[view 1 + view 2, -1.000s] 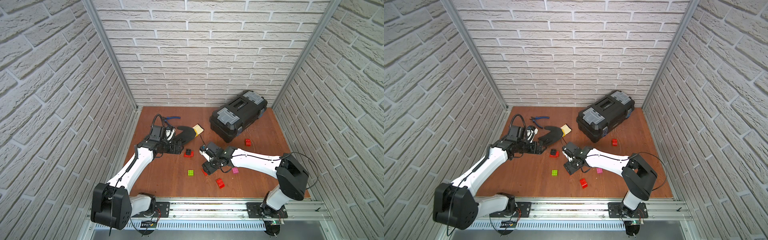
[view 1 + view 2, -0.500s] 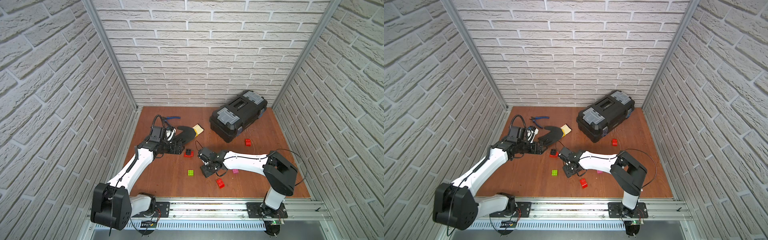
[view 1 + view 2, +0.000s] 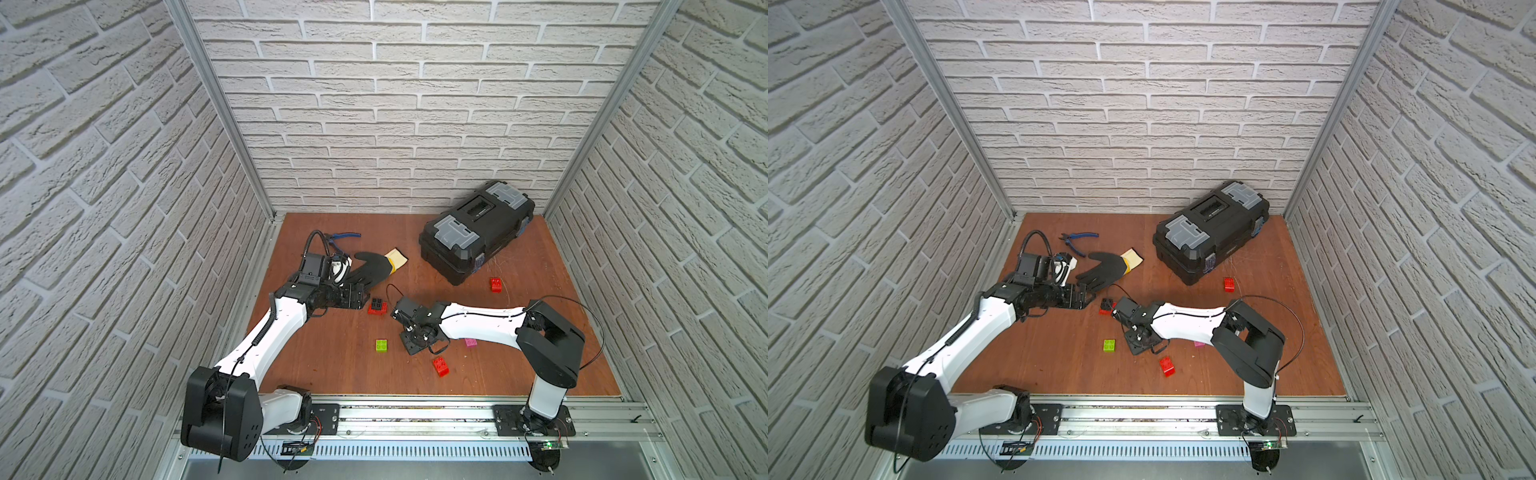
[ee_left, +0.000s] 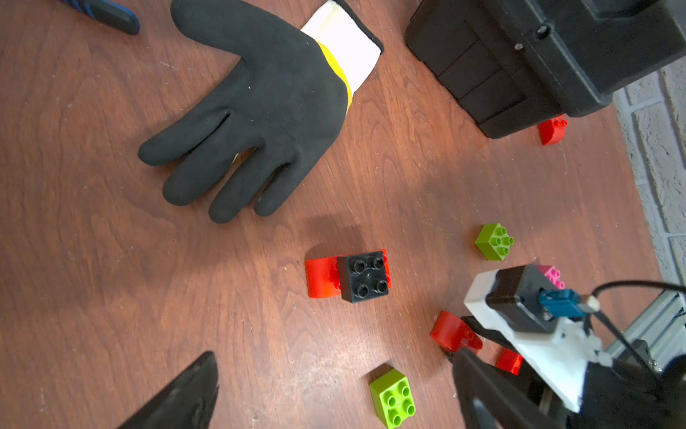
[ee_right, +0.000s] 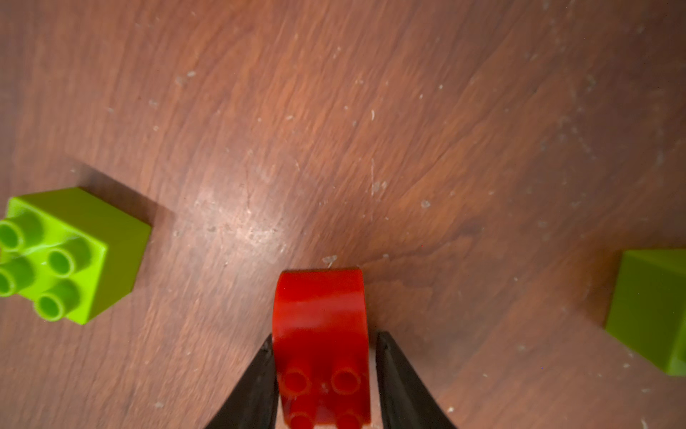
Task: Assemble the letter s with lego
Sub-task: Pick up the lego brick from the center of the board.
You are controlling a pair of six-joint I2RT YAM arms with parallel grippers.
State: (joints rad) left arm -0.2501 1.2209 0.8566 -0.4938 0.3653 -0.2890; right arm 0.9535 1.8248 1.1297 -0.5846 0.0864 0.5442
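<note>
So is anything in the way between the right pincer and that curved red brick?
Nothing visible. In the right wrist view the right pincer straddles the curved red brick, one finger against it, the other a sliver off. The green bricks sit well off to the sides.

Around the black brick (image 4: 365,276) the wooden board (image 3: 332,365) is hemmed in on three sides; the glove (image 3: 370,270) lies just behind it, toward the back wall (image 3: 395,145); the left gripper (image 3: 365,297) stands just to its left; the right arm (image 3: 478,322) stretches low across the board just to its right, barring a straight pass there; in front, a lime green brick (image 3: 381,345) sits apart from it, with bare board between them and on toward the rail (image 3: 415,415); the toolbox (image 3: 473,237) stands well apart, behind and to the right
</note>
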